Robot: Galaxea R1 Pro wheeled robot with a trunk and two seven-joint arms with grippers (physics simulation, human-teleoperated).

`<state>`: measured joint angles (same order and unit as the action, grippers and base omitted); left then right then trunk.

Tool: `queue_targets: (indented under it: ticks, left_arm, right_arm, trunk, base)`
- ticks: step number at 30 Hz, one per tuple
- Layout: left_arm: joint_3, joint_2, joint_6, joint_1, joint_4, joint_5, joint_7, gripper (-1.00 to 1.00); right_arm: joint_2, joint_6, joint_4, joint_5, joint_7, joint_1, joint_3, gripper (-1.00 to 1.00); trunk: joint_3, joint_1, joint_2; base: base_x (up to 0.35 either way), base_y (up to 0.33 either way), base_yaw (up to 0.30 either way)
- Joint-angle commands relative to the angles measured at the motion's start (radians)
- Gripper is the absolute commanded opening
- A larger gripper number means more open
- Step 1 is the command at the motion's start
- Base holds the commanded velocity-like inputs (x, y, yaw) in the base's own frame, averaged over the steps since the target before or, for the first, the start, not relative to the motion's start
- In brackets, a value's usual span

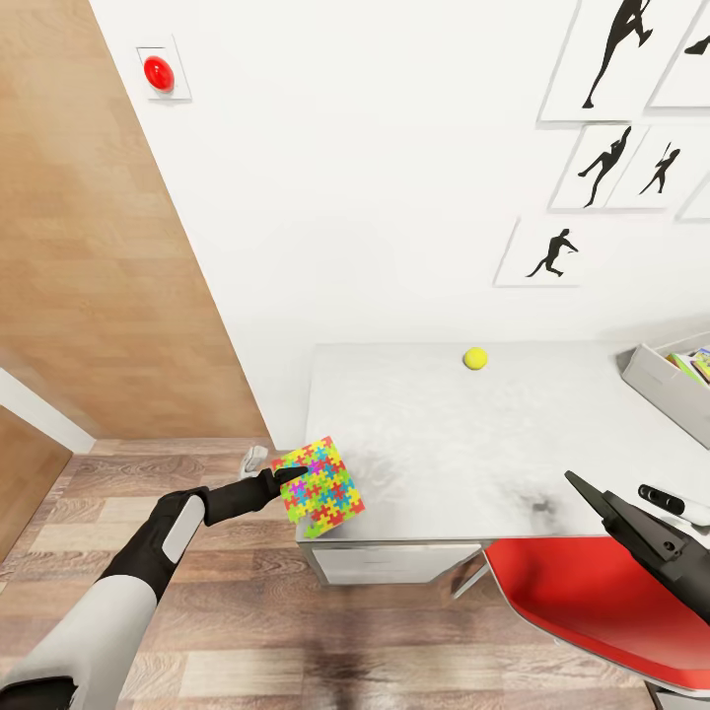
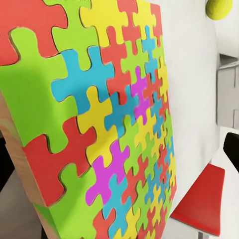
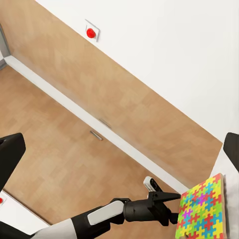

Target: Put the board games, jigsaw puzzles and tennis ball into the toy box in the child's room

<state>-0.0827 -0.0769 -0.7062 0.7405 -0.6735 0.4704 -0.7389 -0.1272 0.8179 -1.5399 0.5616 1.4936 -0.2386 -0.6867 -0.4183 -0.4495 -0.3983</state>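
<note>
Jigsaw puzzle point(image 1: 319, 487) at about seven o'clock in the head view, lying flat on the near-left corner of the table point(image 1: 444, 444), its left edge between the open fingers of the left gripper point(image 1: 292, 476). Seen up close from the left wrist point(image 2: 104, 124) as a thick stiff board of red, yellow, blue and green interlocking pieces with a pale side face. Looks rigid and light; judged unlikely to bend, though the smooth printed face could slip in a narrow edge pinch, and swinging it might twist it between the fingers. Best held across its thickness near the middle of one edge, kept upright or laid flat before release. Right gripper point(image 1: 631, 523) at four o'clock, dark and angular, hovering over the red chair point(image 1: 582, 602), fingers spread with nothing between them in the right wrist view. Farther back, tennis ball point(image 1: 475, 358) at three o'clock, resting alone on the pale table near the wall, well apart from the puzzle. Toy box point(image 1: 656, 380) at three o'clock on the table's right end, cut by the frame, with colourful flat items already inside. Beyond, white wall with black silhouette prints point(image 1: 557, 251) and a red button point(image 1: 158, 72).
</note>
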Motion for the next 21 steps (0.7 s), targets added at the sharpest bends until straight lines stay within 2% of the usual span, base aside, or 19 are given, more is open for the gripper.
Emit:
queue_targets:
  ticks: [1,14,15,21]
  left_arm:
    - [-0.002,0.0,-0.006,0.001,0.0,0.002,-0.002,1.0]
    - [-0.003,-0.002,-0.004,0.0,0.0,0.002,-0.017,1.0]
    - [-0.003,-0.002,-0.004,0.0,0.0,0.002,-0.021,-1.0]
    - [-0.003,-0.004,-0.003,0.001,0.0,0.002,-0.035,-1.0]
  right_arm:
    - [0.0,0.01,0.0,0.001,0.002,-0.001,0.0,1.0]
    - [0.0,0.01,0.0,0.001,0.002,-0.001,-0.001,1.0]
    - [0.0,0.01,0.0,0.001,0.002,-0.001,-0.001,1.0]
    - [0.0,0.01,0.0,0.001,0.002,-0.001,-0.001,1.0]
  trunk:
    - [-0.001,-0.001,-0.002]
    - [-0.001,-0.001,-0.002]
    - [-0.001,-0.001,-0.002]
    - [-0.001,-0.001,-0.002]
  base:
    - [0.0,0.0,0.0]
    - [0.0,0.0,0.0]
    - [0.0,0.0,0.0]
    - [0.0,0.0,0.0]
